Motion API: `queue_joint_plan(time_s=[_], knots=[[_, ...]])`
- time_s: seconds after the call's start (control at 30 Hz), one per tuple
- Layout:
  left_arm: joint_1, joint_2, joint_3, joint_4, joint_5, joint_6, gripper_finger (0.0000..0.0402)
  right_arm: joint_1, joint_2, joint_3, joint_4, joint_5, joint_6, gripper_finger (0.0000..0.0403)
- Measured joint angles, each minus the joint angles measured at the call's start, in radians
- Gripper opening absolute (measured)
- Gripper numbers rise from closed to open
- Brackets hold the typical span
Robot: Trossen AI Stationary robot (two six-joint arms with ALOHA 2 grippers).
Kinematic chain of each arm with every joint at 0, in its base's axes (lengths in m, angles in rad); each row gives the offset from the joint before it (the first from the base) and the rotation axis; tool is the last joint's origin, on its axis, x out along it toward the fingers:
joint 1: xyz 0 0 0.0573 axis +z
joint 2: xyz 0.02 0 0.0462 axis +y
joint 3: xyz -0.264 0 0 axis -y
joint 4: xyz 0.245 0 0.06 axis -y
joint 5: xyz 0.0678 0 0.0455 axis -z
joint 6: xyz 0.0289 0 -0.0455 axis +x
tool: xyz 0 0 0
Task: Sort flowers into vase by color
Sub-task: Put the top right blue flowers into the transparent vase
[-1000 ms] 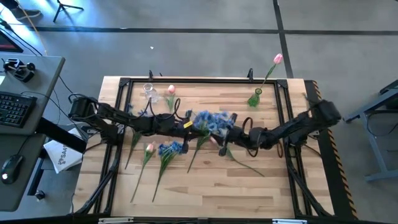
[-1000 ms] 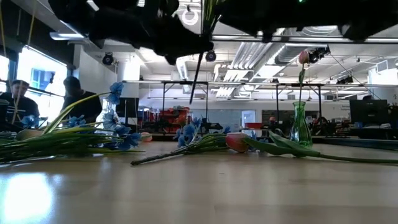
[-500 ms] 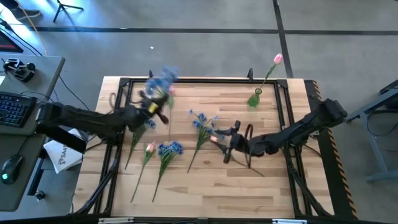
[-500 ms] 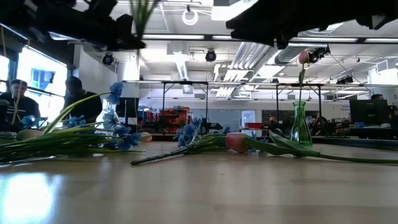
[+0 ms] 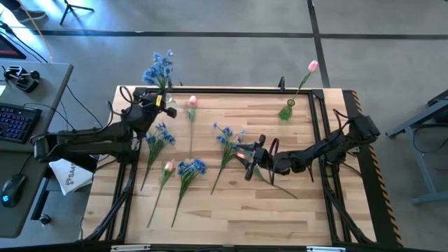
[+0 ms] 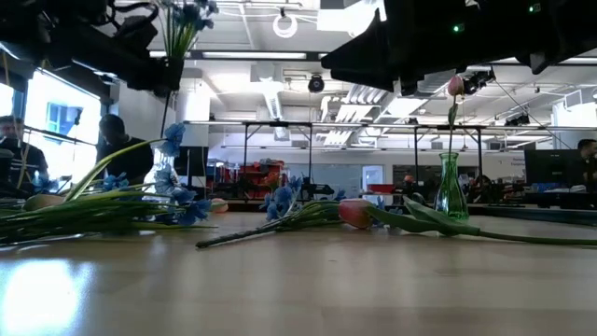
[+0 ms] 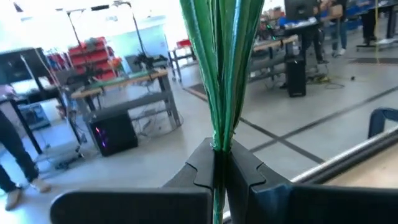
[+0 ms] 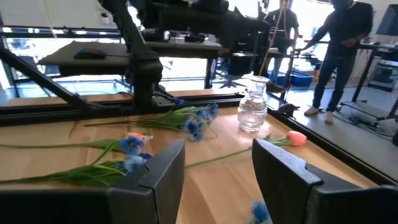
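My left gripper is at the table's far left corner, shut on a blue flower whose blossoms stand high above it. A clear vase stands near that corner. My right gripper hovers open mid-table above a pink tulip lying on the wood. A green vase at the far right holds a pink tulip by its stem. More blue flowers and pink tulips lie flat on the table. My left gripper pinches the blue flower's green stem between its two fingers. The fingers are level and lie across the stem. The flower stands about upright, blossoms up, lifted clear of the table, with a short piece of stem below the fingers.
A black frame runs round the table's edges. A desk with a keyboard stands left of the table. People stand in the room beyond. Bare wood lies along the near edge.
My left gripper has swung from mid-table to the far left corner, carrying the blue flower, which has stayed about upright. My right gripper has sunk a little toward the pink tulip beneath it and stays open.
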Motion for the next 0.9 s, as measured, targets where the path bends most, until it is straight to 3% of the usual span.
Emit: queue_joint_plan(time_s=[0.3,0.9], knots=[[0.119,0.043,0.000,-0.003,0.029,-0.058,0.0011,0.000,0.000,0.000,0.000,-0.028,0.000,0.0181],[0.191,0.120,0.000,0.006,0.092,-0.091,0.0022,0.000,0.000,0.000,0.000,-0.028,0.000,0.0181]])
